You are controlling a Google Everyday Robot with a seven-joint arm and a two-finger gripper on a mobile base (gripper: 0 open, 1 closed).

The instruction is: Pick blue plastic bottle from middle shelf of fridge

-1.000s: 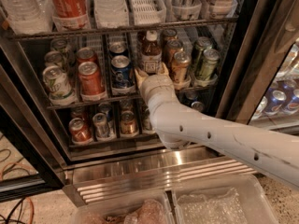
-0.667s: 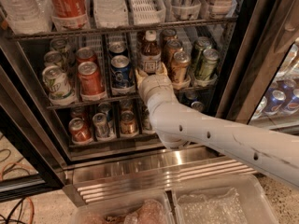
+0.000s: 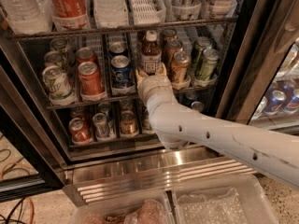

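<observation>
Claw (image 3: 150, 73) is at center of the frame, against the lower part of the blue plastic bottle (image 3: 151, 55) on the middle shelf (image 3: 100, 100); whether it grips, I cannot tell.

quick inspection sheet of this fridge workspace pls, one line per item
surface: middle shelf, a wire rack with clear lane trays, holding rows of drinks
job's things: blue plastic bottle upright with its white cap on, inside the fridge
clutter: blue can left of the bottle, red can, gold can on its right, green cans; lower-shelf cans; large bottles above
grippers: gripper at the bottle's lower part, arm reaching in from the lower right
cables: floor cables, orange and black, lower left
surroundings: second cooler with cans at the right; clear bins below the fridge base
</observation>
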